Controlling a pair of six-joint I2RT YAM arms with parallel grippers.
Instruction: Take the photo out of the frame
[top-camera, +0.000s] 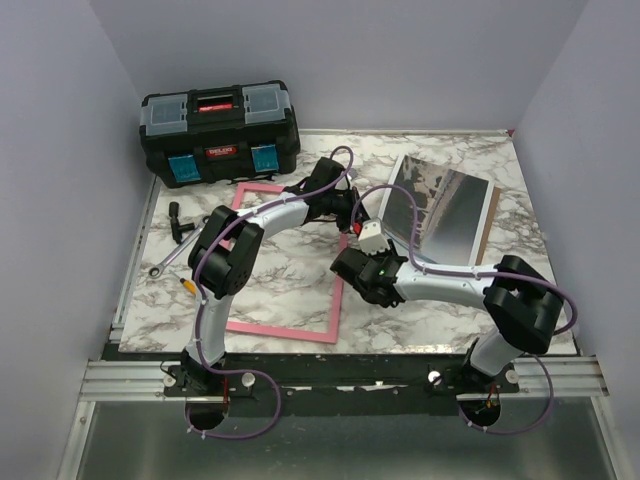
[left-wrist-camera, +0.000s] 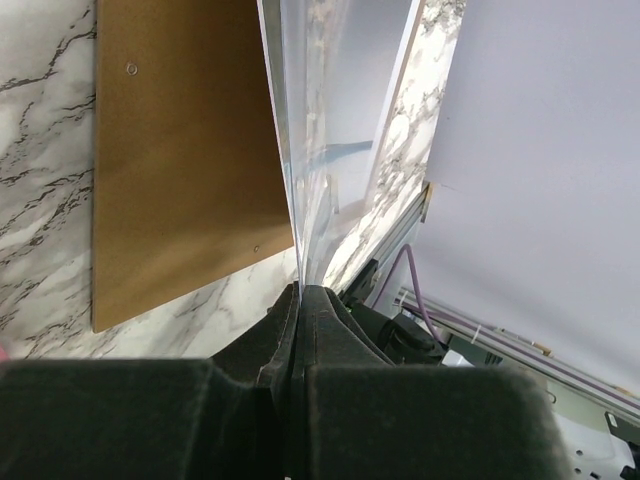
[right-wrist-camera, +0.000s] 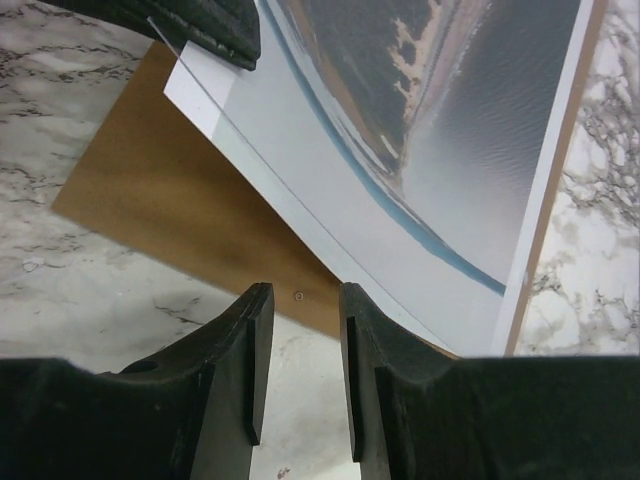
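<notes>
The pink frame (top-camera: 285, 262) lies flat and hollow on the marble table. To its right, the greyscale photo (top-camera: 445, 210) rests on a brown backing board (right-wrist-camera: 150, 200) and also shows in the right wrist view (right-wrist-camera: 470, 110). My left gripper (top-camera: 352, 212) is shut on the left corner of a thin clear pane (left-wrist-camera: 290, 150) that covers the photo and is raised off the board. I cannot tell whether the photo's edge is pinched with it. My right gripper (right-wrist-camera: 300, 290) is open and empty, low over the board's near edge. In the top view it (top-camera: 378, 250) sits just below the left gripper.
A black toolbox (top-camera: 220, 135) stands at the back left. A wrench (top-camera: 170, 258), a black tool (top-camera: 182, 225) and a small yellow-tipped item (top-camera: 188, 283) lie left of the frame. Pale walls enclose the table (top-camera: 440, 310) on three sides.
</notes>
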